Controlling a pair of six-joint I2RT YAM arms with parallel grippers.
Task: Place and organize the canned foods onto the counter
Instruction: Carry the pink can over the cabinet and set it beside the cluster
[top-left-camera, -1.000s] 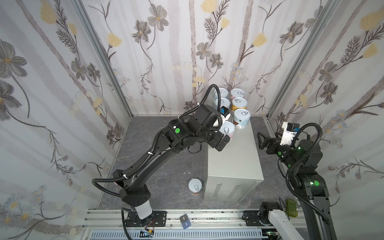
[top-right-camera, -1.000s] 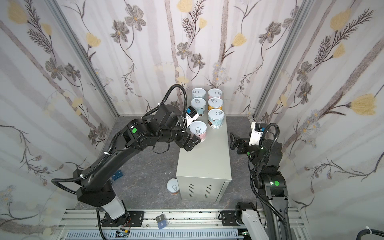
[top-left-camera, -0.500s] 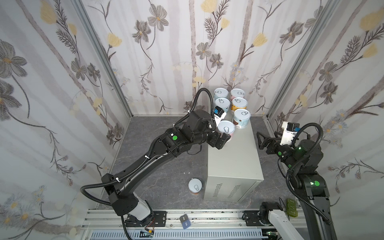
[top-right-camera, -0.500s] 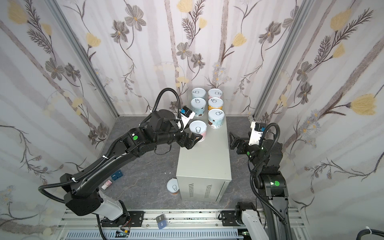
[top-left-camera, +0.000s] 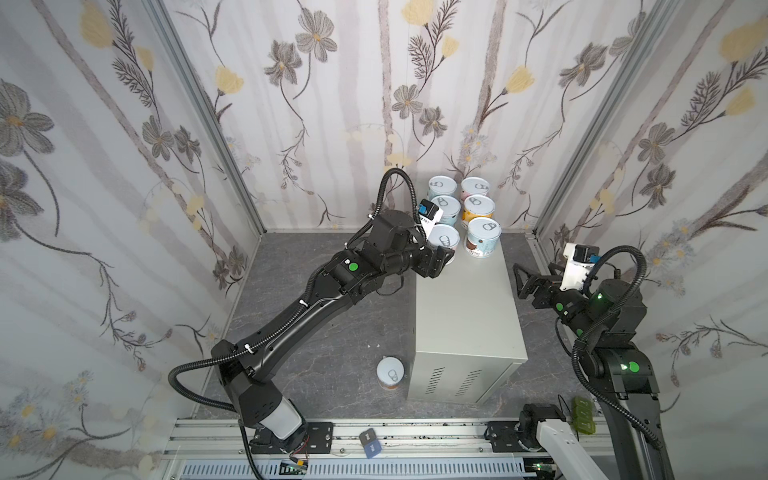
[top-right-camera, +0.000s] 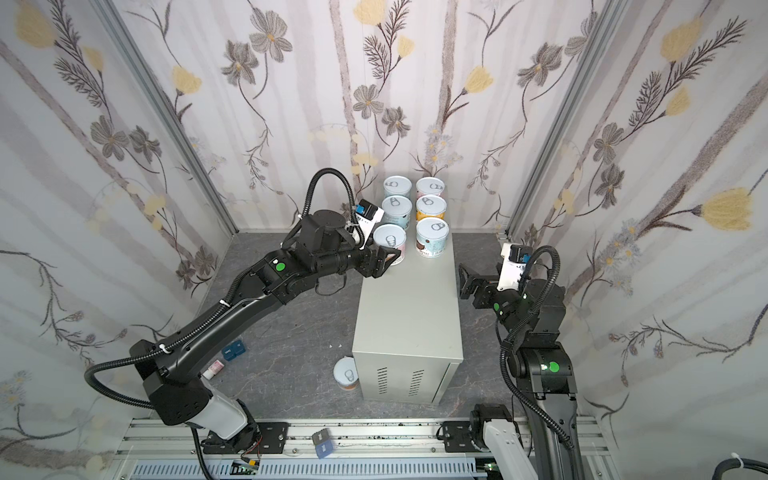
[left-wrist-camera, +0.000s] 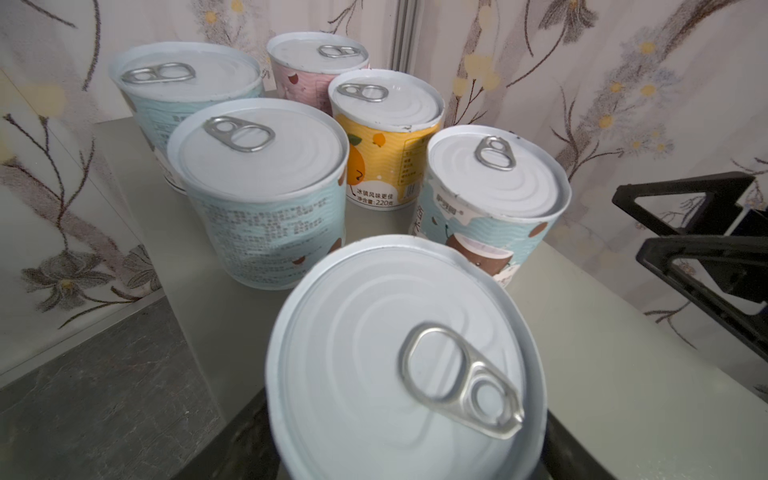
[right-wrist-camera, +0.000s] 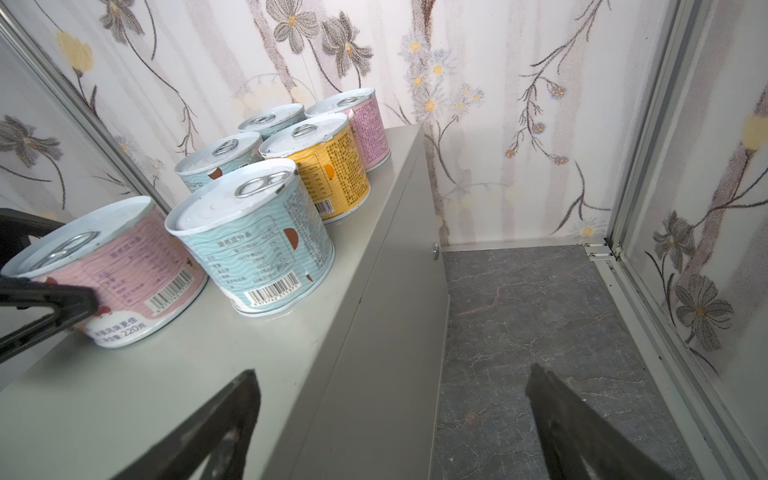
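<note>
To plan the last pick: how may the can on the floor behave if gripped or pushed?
The floor can looks rigid and metal-lidded, so probably firm to grip. Short and upright, it likely slides rather than tips. Lying down, it would roll.

Six cans on the counter's far end, one on the floor

The counter (top-left-camera: 465, 316) is a tall, long, light-grey metal box with vent slots in its near end face. Six short cans stand upright on its flat top with their silver pull-tab lids up. They are packed close in two rows of three at the far end. Along the left edge are the far blue can (top-left-camera: 442, 187), the middle blue can (top-left-camera: 445, 206) and the near pink can (top-left-camera: 444, 240). Along the right edge are the far pink can (top-left-camera: 475, 189), the orange can (top-left-camera: 479, 206) and the coconut-picture blue can (top-left-camera: 483, 232). The seventh can (top-left-camera: 390, 372) stands upright on the dark marbled floor (top-left-camera: 332, 332), just beside the counter's near left corner.
</note>
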